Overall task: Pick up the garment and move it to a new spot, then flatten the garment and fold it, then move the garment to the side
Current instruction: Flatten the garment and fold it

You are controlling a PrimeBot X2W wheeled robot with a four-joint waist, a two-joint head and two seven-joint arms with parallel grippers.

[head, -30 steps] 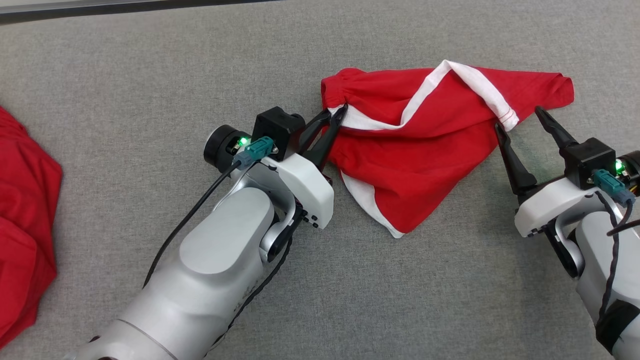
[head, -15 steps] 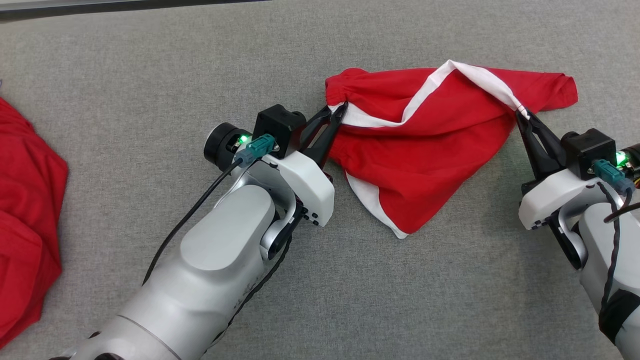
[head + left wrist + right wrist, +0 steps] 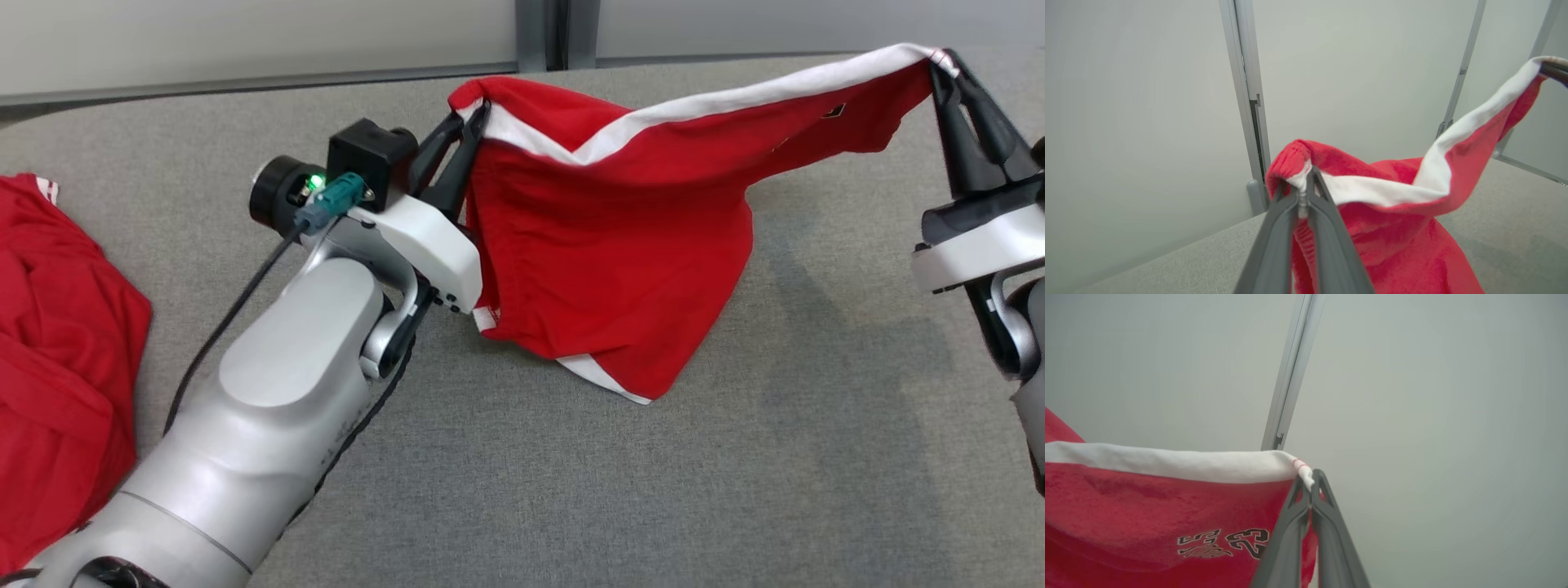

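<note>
Between left hand (image 3: 480, 108), right hand (image 3: 941, 64) — garment (image 3: 612, 237), hanging

The red garment (image 3: 612, 269), gripped by the left pincer (image 3: 479, 110) and the right pincer (image 3: 947, 64), hangs across the middle of the desk (image 3: 735, 490), its lowest corner touching down. The near edge and the stretch under the raised right end lie bare. A second red cloth (image 3: 57, 367) covers the left edge; a wall (image 3: 245, 33) backs the far edge.
</note>
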